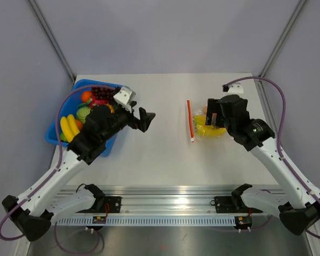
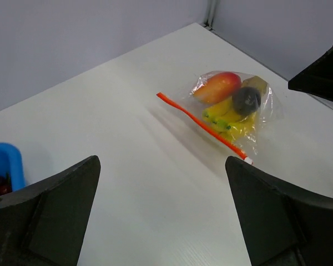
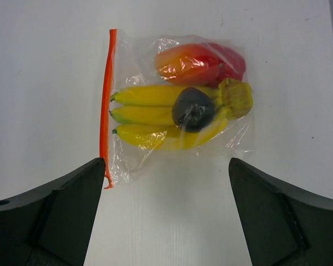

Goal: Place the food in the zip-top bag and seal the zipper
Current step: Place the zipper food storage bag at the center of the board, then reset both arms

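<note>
The clear zip-top bag (image 3: pixel 233 136) lies flat on the white table, right of centre. Inside it is the food: yellow bananas (image 3: pixel 150 116), a red-orange fruit (image 3: pixel 191 62) and a dark round piece (image 3: pixel 193 109). The red-orange zipper (image 3: pixel 106 105) runs straight along the bag's left edge; whether it is sealed cannot be made out. My right gripper (image 3: pixel 166 163) hangs open well above the bag, holding nothing. My left gripper (image 2: pixel 161 162) is open and empty over bare table, well left of the bag (image 2: pixel 250 124) and its zipper (image 2: pixel 202 126).
A blue tray (image 1: pixel 52 136) at the far left holds more toy fruit, among them bananas (image 1: pixel 69 127) and an orange (image 1: pixel 86 96); the left arm reaches over its right side. Grey walls enclose the table on three sides.
</note>
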